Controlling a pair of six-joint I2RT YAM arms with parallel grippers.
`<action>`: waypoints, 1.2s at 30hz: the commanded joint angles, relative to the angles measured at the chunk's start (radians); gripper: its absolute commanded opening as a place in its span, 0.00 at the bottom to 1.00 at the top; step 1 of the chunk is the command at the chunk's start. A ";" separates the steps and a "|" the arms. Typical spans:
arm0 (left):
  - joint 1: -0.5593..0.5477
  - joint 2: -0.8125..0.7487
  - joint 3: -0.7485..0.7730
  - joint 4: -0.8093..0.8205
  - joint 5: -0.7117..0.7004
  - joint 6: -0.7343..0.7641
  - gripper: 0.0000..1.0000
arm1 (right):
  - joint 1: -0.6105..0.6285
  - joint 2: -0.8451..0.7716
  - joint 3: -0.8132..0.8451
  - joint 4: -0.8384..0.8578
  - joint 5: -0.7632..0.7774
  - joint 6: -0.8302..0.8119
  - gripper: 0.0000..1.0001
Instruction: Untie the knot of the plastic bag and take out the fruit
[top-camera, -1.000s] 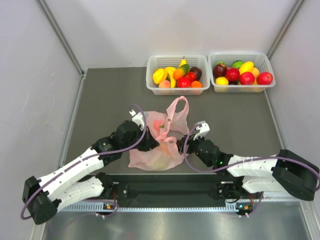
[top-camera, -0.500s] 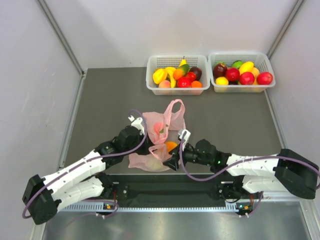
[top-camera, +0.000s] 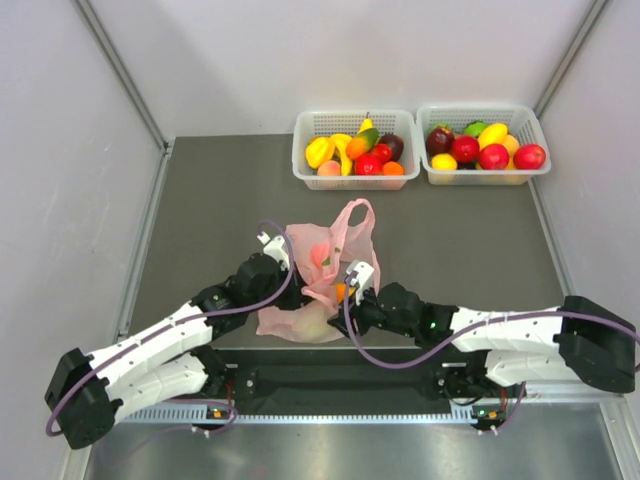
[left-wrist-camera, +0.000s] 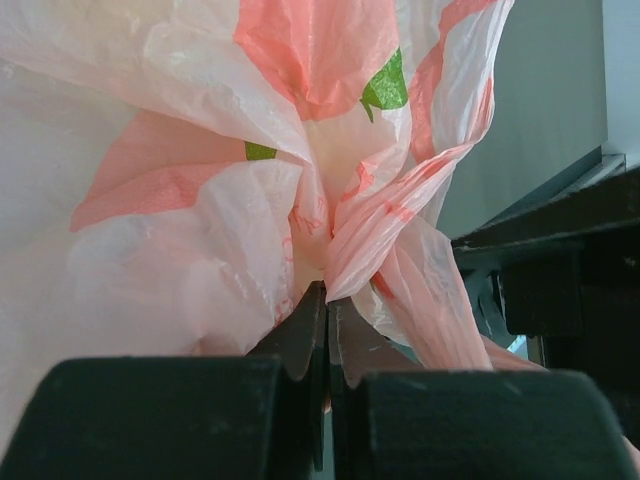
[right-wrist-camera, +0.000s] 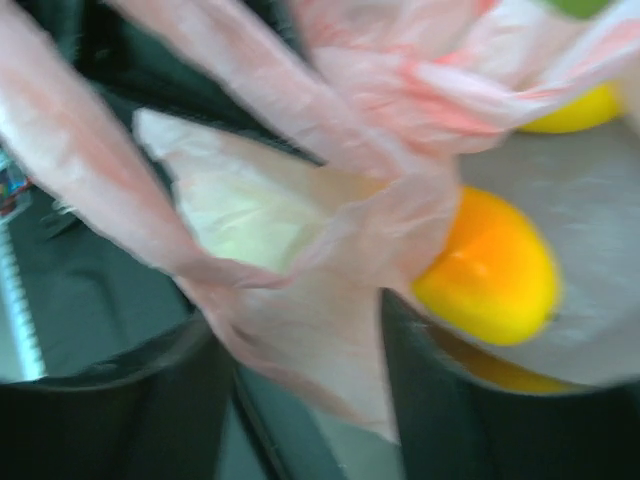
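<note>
The pink plastic bag (top-camera: 318, 268) lies crumpled on the dark table, just ahead of both arms, with one handle loop (top-camera: 357, 212) standing up at the back. My left gripper (top-camera: 293, 291) is shut on a fold of the bag film (left-wrist-camera: 328, 296), just below a twisted, bunched gather that looks like the knot (left-wrist-camera: 322, 228). My right gripper (top-camera: 346, 304) is at the bag's near right side, its jaws apart with bag film (right-wrist-camera: 320, 340) lying between them. An orange fruit (right-wrist-camera: 490, 262) sits just past its right finger and also shows from the top (top-camera: 341, 291). A yellow fruit (right-wrist-camera: 578, 108) shows behind it.
Two white baskets stand side by side at the back, the left one (top-camera: 301, 163) and the right one (top-camera: 541, 150), each with several fruits. Grey walls close in the table's left, right and back. The black arm mount (top-camera: 340, 380) runs along the near edge.
My right gripper has swung left and nearer, from the bag's right edge to its near side. The bag has been pulled and crumpled, and an orange fruit now shows. The left gripper barely moved.
</note>
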 joint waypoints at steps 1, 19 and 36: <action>-0.002 -0.012 0.001 0.055 0.009 -0.008 0.00 | 0.028 -0.046 0.053 -0.028 0.297 -0.022 0.49; 0.029 -0.070 0.225 -0.114 -0.374 0.004 0.00 | 0.144 -0.091 0.107 -0.282 -0.437 -0.277 0.00; 0.055 -0.021 0.094 0.007 -0.250 -0.026 0.00 | 0.352 0.201 0.271 -0.417 -0.398 -0.357 0.30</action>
